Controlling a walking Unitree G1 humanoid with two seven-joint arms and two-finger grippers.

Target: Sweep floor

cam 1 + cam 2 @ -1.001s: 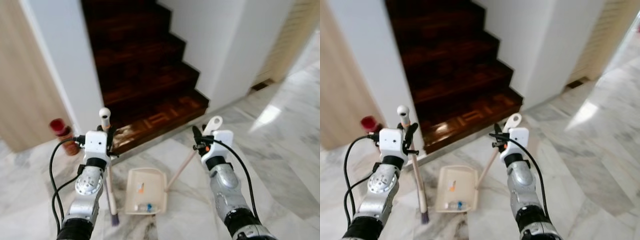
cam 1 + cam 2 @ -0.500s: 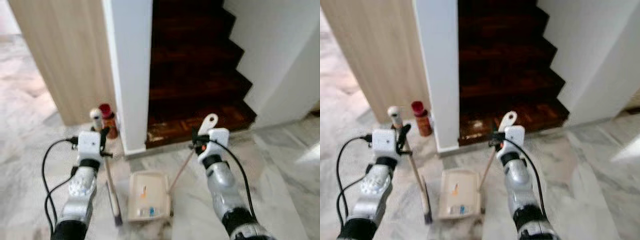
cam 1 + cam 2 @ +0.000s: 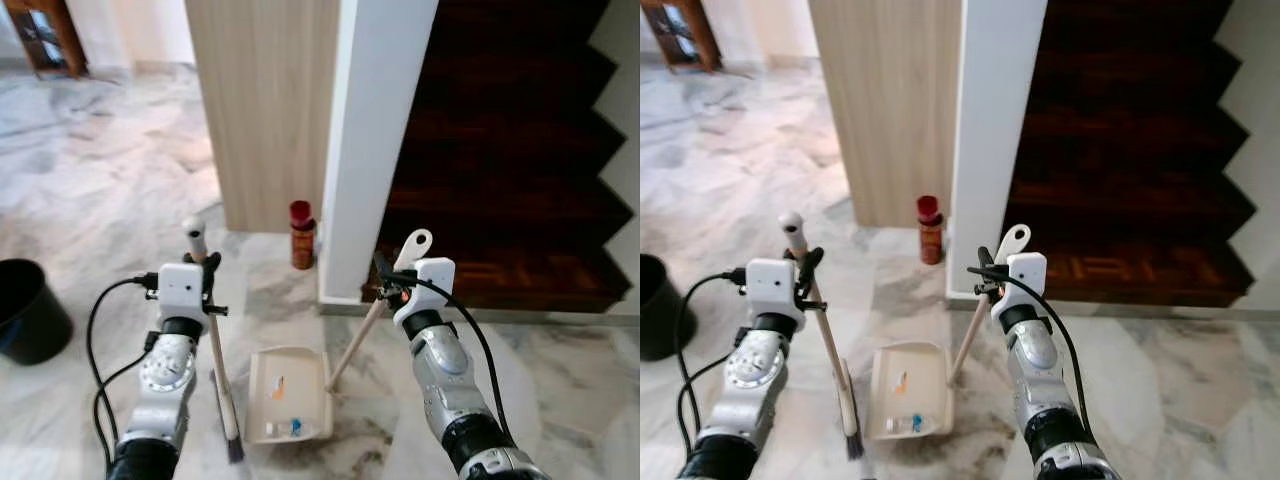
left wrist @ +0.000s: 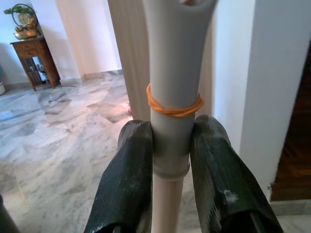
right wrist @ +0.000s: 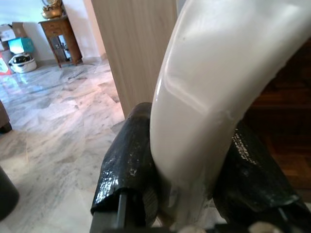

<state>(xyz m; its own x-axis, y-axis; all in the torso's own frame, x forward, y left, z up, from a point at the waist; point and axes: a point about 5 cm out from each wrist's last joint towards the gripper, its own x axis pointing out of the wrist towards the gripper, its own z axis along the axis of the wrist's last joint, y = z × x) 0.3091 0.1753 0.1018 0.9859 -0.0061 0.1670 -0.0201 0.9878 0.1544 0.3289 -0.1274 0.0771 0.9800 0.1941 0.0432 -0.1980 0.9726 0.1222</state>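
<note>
The left gripper [image 4: 170,145] squeezes the top part of a broom [image 3: 218,365], with one black finger on each side of the pale handle. An orange rubber band [image 4: 174,106] goes around the handle just above the fingers [image 4: 129,179]. The broom stands almost straight up, and its dark bristles touch the marble floor [image 3: 100,200] beside the robot's left arm. The right gripper [image 5: 189,160] holds tight to the white grip at the top of the dustpan [image 3: 290,393] handle. That handle leans down and to the left, to the cream pan lying flat on the floor between the two arms. Inside the pan are a few small bits, one orange and one blue. Ahead there is a white pillar [image 3: 375,140] with a wooden panel [image 3: 265,100] to its left and dark wooden stairs [image 3: 510,180] to its right. A small red-topped bottle [image 3: 301,235] stands on the floor at the foot of the pillar. A black bin [image 3: 28,310] sits far off on the left side.
</note>
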